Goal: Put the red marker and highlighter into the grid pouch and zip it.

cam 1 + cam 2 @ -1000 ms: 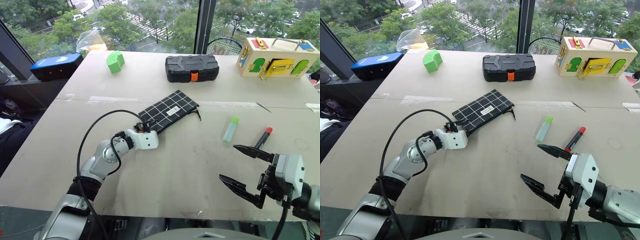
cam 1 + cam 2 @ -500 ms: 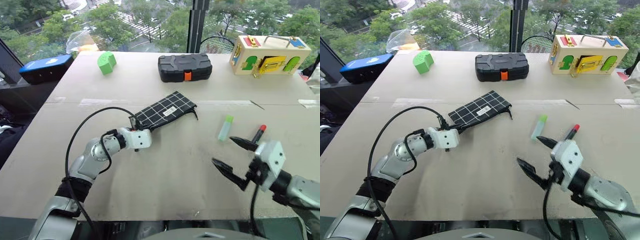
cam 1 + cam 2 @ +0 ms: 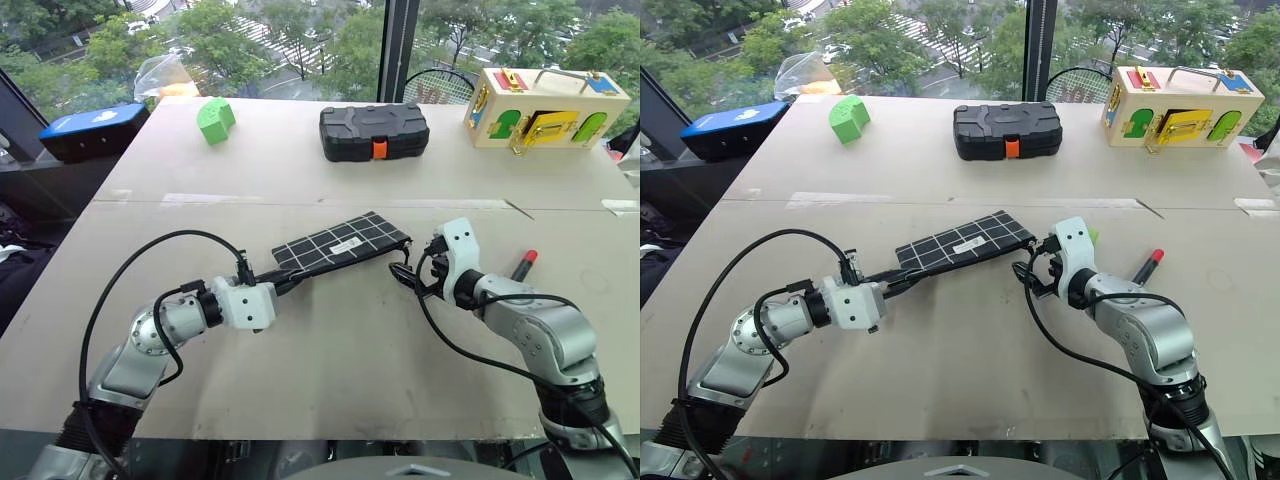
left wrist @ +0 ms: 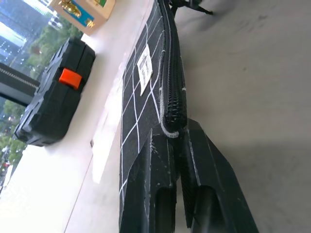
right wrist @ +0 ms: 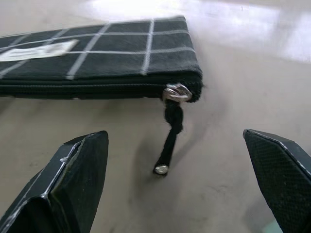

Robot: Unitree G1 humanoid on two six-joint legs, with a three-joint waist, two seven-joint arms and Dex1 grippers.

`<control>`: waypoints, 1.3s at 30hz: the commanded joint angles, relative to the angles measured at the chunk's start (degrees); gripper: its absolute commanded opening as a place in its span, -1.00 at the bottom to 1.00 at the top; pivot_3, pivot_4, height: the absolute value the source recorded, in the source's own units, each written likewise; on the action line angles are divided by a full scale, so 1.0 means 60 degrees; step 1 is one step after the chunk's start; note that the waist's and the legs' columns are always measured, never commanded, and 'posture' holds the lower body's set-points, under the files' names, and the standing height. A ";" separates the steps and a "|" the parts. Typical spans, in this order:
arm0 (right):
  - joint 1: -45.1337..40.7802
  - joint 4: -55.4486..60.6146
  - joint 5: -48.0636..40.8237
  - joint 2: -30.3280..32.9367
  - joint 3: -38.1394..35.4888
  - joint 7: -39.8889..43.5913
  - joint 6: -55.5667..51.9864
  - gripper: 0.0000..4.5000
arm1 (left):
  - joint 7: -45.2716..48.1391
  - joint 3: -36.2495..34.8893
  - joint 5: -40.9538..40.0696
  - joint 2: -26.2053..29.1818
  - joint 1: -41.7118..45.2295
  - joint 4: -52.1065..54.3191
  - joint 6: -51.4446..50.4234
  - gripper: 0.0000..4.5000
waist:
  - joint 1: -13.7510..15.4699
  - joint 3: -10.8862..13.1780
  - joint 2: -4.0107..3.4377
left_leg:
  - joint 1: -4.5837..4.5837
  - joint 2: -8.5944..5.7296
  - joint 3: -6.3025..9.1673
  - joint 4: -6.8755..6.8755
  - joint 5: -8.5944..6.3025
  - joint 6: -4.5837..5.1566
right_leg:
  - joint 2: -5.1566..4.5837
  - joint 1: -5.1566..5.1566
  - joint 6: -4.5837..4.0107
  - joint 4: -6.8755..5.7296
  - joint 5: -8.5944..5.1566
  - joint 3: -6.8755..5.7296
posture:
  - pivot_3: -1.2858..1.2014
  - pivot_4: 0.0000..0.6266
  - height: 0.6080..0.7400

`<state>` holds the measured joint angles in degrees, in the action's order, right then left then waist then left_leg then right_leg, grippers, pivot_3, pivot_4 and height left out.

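Note:
The grid pouch point(image 3: 340, 245), black with white lines, lies at mid-table. My left gripper point(image 3: 272, 284) is shut on its near left end, pinching the zipper edge point(image 4: 170, 97). At the pouch's other end my right gripper point(image 5: 175, 132) stands open, its fingers point(image 5: 77, 165) wide on either side of the zipper pull cord point(image 5: 167, 145) without touching it. Lying on the table to the right of my right arm is the red marker point(image 3: 523, 264). A green bit of the highlighter point(image 3: 1092, 236) peeks out behind my right hand.
A black hard case with an orange latch point(image 3: 374, 132) sits at the back middle, a green block point(image 3: 213, 120) back left, a wooden latch box point(image 3: 545, 108) back right. A blue device point(image 3: 95, 128) rests beyond the table's left edge.
My right gripper swung from the front right of the table forward and left to the pouch's zipper end. My left gripper closed on the pouch and drew it back, turning it flatter.

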<state>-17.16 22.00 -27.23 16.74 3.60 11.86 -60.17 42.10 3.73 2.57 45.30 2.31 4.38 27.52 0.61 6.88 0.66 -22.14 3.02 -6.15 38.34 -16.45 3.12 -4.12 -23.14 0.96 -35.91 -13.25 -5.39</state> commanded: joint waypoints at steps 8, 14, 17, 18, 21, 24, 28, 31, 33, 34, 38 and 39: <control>-0.0715 -0.0338 -0.0149 -0.0405 -0.0531 0.0226 0.0107 0.33 | -0.0110 -0.0239 -0.0033 -0.0097 -0.0259 0.0791 -0.0403 -1.00 | -0.0119 0.0006 -0.0010 | 0.0003 0.0009 -0.0001 -0.0005 0.0002 -0.0005 | 0.0012 -0.0003 0.0005 -0.0007 0.0002 -0.0003 | 0.03 -0.52 1.00; -0.0836 -0.0668 0.0012 -0.0439 -0.0511 0.0308 0.0387 0.02 | -0.0059 -0.0229 -0.0045 -0.0083 -0.0253 0.0821 -0.0391 -1.00 | -0.0198 0.0007 -0.0011 | 0.0004 0.0009 -0.0002 -0.0006 0.0004 -0.0007 | 0.0011 -0.0003 0.0006 -0.0007 0.0002 -0.0003 | 0.03 -0.52 1.00; -0.0841 -0.0701 0.0000 -0.0423 -0.0500 0.0405 0.0449 -0.58 | -0.0037 -0.0236 -0.0048 -0.0059 -0.0281 0.0820 -0.0356 -1.00 | -0.0211 0.0008 -0.0013 | 0.0004 0.0010 -0.0002 -0.0007 0.0006 -0.0012 | 0.0010 -0.0004 0.0006 -0.0007 0.0002 -0.0003 | 0.03 -0.52 1.00; -0.0831 -0.0696 -0.0011 -0.0411 -0.0484 0.0463 0.0497 -0.70 | -0.0025 -0.0232 -0.0049 -0.0051 -0.0295 0.0824 -0.0342 -1.00 | -0.0211 0.0008 -0.0014 | 0.0004 0.0010 -0.0002 -0.0008 0.0007 -0.0013 | 0.0010 -0.0004 0.0006 -0.0007 0.0002 -0.0003 | 0.03 -0.52 1.00; -0.0792 -0.0643 0.0002 -0.0366 -0.0438 0.0570 0.0564 -0.98 | -0.0017 -0.0235 -0.0057 -0.0049 -0.0326 0.0845 -0.0366 -1.00 | -0.0212 0.0009 -0.0015 | 0.0004 0.0010 -0.0002 -0.0009 0.0007 -0.0014 | 0.0010 -0.0004 0.0006 -0.0006 0.0003 -0.0003 | 0.03 -0.52 1.00; -0.0724 -0.0385 0.0043 -0.0121 -0.0247 0.0789 0.0521 -0.98 | -0.0076 -0.0255 -0.0024 -0.0087 -0.0327 0.0860 -0.0482 -1.00 | -0.0211 0.0010 -0.0016 | 0.0004 0.0011 -0.0002 -0.0009 0.0006 -0.0013 | 0.0008 -0.0004 0.0006 -0.0006 0.0002 -0.0002 | 0.03 -0.52 1.00; -0.0665 0.0223 0.0033 0.0543 0.0319 0.1289 0.0287 -0.98 | -0.0182 -0.0243 0.0031 -0.0186 -0.0213 0.0842 -0.0735 -1.00 | -0.0210 0.0014 -0.0022 | 0.0004 0.0010 -0.0002 -0.0009 -0.0003 0.0003 | 0.0001 -0.0004 0.0005 -0.0004 0.0002 -0.0002 | 0.03 -0.52 1.00; -0.0681 0.0489 -0.0052 0.0729 0.0554 0.1396 0.0052 -0.98 | -0.0242 -0.0235 0.0023 -0.0302 -0.0115 0.0863 -0.0929 -1.00 | -0.0213 0.0014 -0.0022 | 0.0004 0.0013 -0.0001 -0.0010 -0.0004 0.0005 | -0.0002 -0.0004 0.0005 -0.0003 0.0002 -0.0001 | 0.03 -0.52 1.00; -0.0702 0.0524 -0.0051 0.0723 0.0580 0.1381 -0.0046 -0.98 | -0.0247 -0.0238 0.0014 -0.0343 -0.0078 0.0886 -0.0993 -1.00 | -0.0212 0.0013 -0.0021 | 0.0004 0.0014 -0.0001 -0.0010 -0.0005 0.0006 | -0.0001 -0.0004 0.0006 -0.0004 0.0002 -0.0003 | 0.03 -0.52 1.00; -0.0714 0.0522 -0.0045 0.0716 0.0588 0.1378 -0.0089 -0.98 | -0.0249 -0.0249 -0.0013 -0.0372 -0.0066 0.0897 -0.1026 -1.00 | -0.0211 0.0014 -0.0023 | 0.0004 0.0014 -0.0001 -0.0010 -0.0005 0.0006 | -0.0001 -0.0004 0.0005 -0.0004 0.0002 -0.0003 | 0.03 -0.52 1.00; -0.0712 0.0429 0.0056 0.0685 0.0637 0.1297 -0.0199 -0.98 | -0.0307 -0.0344 -0.0119 -0.0501 -0.0043 0.0915 -0.1085 -1.00 | -0.0206 0.0014 -0.0022 | 0.0003 0.0014 -0.0001 -0.0010 -0.0006 0.0007 | -0.0001 -0.0004 0.0006 -0.0003 0.0002 -0.0003 | 0.03 -0.52 1.00; -0.0678 0.0404 0.0101 0.0718 0.0661 0.1293 -0.0198 -0.98 | -0.0333 -0.0382 -0.0138 -0.0535 -0.0050 0.0931 -0.1113 -1.00 | -0.0206 0.0014 -0.0022 | 0.0003 0.0014 -0.0001 -0.0010 -0.0006 0.0007 | -0.0002 -0.0004 0.0005 -0.0003 0.0002 -0.0003 | 0.03 -0.52 1.00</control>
<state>-21.07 22.44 -26.73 21.01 7.13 19.48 -61.42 40.92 2.69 2.94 42.30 1.41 7.33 21.00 -0.62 6.97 0.53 -22.12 3.11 -6.15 38.28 -16.48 3.16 -4.13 -23.17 0.99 -35.93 -13.24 -5.41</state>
